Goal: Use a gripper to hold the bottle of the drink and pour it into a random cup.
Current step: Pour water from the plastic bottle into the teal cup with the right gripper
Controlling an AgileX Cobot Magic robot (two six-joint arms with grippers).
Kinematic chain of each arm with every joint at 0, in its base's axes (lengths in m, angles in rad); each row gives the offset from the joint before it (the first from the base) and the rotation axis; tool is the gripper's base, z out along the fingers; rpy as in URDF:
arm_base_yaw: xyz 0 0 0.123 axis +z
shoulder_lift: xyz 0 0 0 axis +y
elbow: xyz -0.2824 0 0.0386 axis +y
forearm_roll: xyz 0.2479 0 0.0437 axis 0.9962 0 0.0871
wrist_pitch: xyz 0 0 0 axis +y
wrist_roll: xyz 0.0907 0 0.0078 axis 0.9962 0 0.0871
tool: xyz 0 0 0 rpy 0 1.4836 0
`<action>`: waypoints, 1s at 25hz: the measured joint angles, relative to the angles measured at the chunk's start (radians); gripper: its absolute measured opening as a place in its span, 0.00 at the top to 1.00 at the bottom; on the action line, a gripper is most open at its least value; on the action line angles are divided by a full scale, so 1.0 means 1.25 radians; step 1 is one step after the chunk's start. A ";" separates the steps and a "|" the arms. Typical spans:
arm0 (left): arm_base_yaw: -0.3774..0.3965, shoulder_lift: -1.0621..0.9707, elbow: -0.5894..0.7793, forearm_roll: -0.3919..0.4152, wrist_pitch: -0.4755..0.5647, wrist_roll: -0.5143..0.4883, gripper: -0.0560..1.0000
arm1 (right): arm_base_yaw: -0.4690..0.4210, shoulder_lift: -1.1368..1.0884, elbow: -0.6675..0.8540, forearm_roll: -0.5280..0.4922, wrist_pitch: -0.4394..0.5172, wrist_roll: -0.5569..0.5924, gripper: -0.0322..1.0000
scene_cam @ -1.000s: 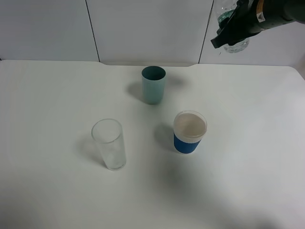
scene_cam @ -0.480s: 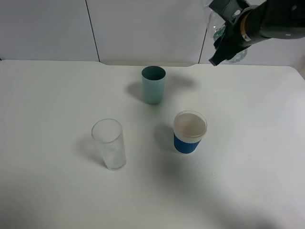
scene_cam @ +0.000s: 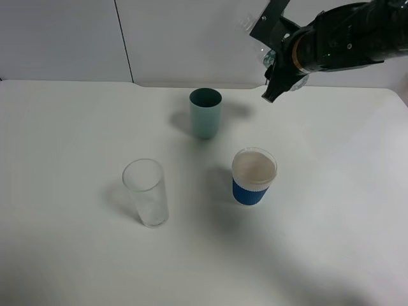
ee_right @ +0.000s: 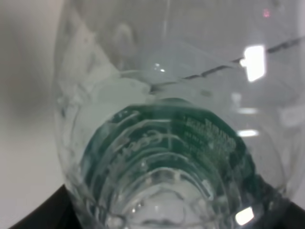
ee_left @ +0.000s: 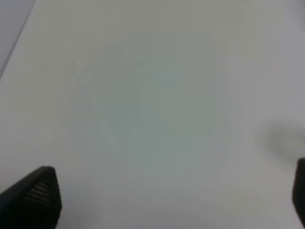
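We find the task roughly half done. The bottle is gripped and lifted clear of the white table (scene_cam: 70, 261). No pouring shows, and no cup has the bottle over it yet.

Nearest, at 8 o'clock of the table's middle, stands the clear drinking glass (scene_cam: 146, 192), a tall, thin-walled cylinder that looks empty. At 4 o'clock stands the blue-sleeved cup (scene_cam: 254, 176), with a pale body, a ribbed blue band and a wide round mouth. We cannot tell its contents. Farther off, at 12 o'clock, is the teal cup (scene_cam: 205, 113), matte, opaque and slightly tapered.

Farthest, at 2 o'clock from the teal cup and raised above the table's back edge, the right gripper (scene_cam: 278, 60) has its jaws clamped on the bottle of the drink (ee_right: 167, 157). The right wrist view shows thin clear plastic, ribbed in rings, with a dark green printed label band and liquid inside. From above, the arm hides most of the bottle, so we cannot judge its tilt.

The left gripper (ee_left: 167, 198) has its fingers well apart, holding nothing, over bare table.

What remains, in our judgement: carry the bottle over a cup, tip it, and pour.
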 joint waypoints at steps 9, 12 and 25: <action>0.000 0.000 0.000 0.000 0.000 0.000 0.02 | 0.040 0.042 0.000 -0.089 0.036 0.027 0.45; 0.000 0.000 0.000 0.000 0.000 0.000 0.02 | 0.052 0.055 0.000 -0.106 0.045 0.028 0.45; 0.000 0.000 0.000 0.000 0.000 0.000 0.02 | 0.095 0.101 -0.066 -0.120 0.130 -0.050 0.45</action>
